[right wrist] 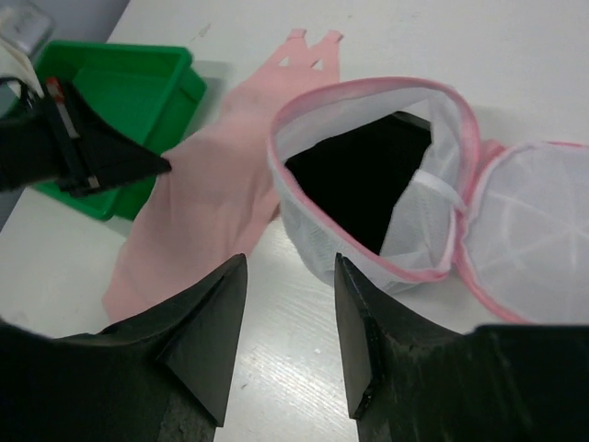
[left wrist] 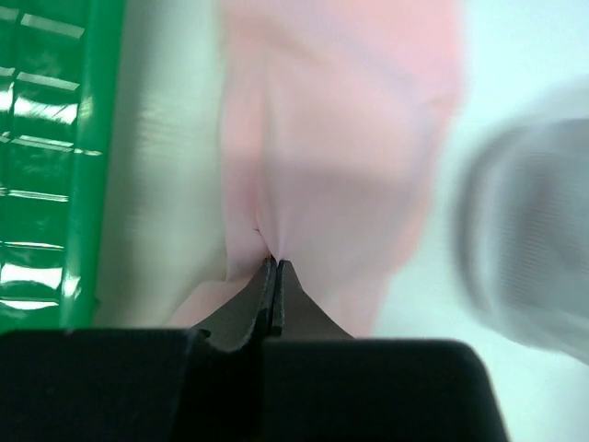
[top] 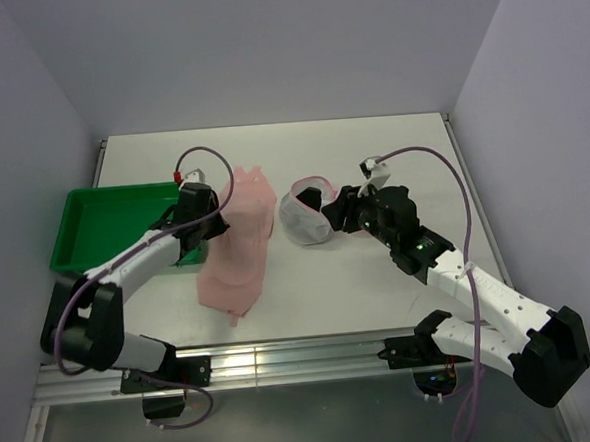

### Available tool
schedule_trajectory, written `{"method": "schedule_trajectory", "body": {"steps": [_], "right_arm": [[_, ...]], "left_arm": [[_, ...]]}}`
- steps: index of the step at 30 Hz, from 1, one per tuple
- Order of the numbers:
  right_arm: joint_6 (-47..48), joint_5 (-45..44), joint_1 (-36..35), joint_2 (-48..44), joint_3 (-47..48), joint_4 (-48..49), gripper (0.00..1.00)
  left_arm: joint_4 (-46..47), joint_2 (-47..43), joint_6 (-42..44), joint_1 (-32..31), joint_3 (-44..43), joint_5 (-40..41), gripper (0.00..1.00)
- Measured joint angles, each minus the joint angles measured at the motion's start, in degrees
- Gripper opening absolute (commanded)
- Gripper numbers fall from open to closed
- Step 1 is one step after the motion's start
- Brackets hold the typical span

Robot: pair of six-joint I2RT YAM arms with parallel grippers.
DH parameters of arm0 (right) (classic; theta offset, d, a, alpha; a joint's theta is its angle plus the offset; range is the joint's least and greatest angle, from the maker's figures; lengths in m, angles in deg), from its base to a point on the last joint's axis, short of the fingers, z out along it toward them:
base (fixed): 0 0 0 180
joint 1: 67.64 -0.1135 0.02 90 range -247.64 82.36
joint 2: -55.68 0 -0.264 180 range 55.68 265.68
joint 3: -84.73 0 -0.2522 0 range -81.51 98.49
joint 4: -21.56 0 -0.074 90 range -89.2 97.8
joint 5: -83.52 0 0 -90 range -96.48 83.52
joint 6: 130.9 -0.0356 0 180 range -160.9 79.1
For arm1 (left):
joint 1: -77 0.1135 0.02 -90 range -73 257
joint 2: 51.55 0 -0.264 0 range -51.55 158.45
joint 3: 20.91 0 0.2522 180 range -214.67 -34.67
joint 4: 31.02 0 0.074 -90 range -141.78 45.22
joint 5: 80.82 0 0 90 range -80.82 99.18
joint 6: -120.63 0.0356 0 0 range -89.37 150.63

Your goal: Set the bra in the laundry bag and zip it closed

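Observation:
The bra (top: 238, 246), a long pale pink garment with straps at its far end, lies flat on the white table; it also fills the middle of the left wrist view (left wrist: 340, 138). My left gripper (top: 215, 221) is shut on a pinch of its fabric at the left edge (left wrist: 274, 264). The laundry bag (top: 303, 220), white mesh with pink trim, sits just right of the bra with its mouth open (right wrist: 308, 198) and its lid (right wrist: 543, 239) flopped aside. Its inside looks dark. My right gripper (right wrist: 290, 262) stands open just in front of the bag's rim, with only table between its fingers.
A green plastic tray (top: 105, 228) sits at the table's left edge, close beside my left arm and the bra's left side (right wrist: 138, 74). White walls enclose the table at the back and both sides.

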Motion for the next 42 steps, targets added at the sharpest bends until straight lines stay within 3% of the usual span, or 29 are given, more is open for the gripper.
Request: {"method": "schedule_trajectory", "body": {"steps": [8,11,17,27,42], "right_arm": [[5.9,11.3,-5.2,1.8,1.7,1.7,0.62],[9.4,13.4,-8.8,2.7,3.9,0.5,0.76],[16.4,13.3,-15.6,4.3,10.2,-2.7,0.94],[25.8,13.0,-19.1,9.0,20.6,-9.5,0.97],[31.6,9.8,-28.0,8.3,23.1,-12.2,0.99]], "left_arm": [[-1.0,-17.4,-0.8,-4.6,0.4,-1.5,0.00],[-3.2,-21.6,-0.8,-5.8,0.3,-2.3,0.00],[-10.5,-27.4,-0.5,-9.4,-2.6,-3.6,0.00],[-18.4,-31.6,1.0,-11.4,-18.5,-14.2,0.00],[-24.0,-32.7,0.7,-12.4,-22.8,-25.7,0.00]]}}
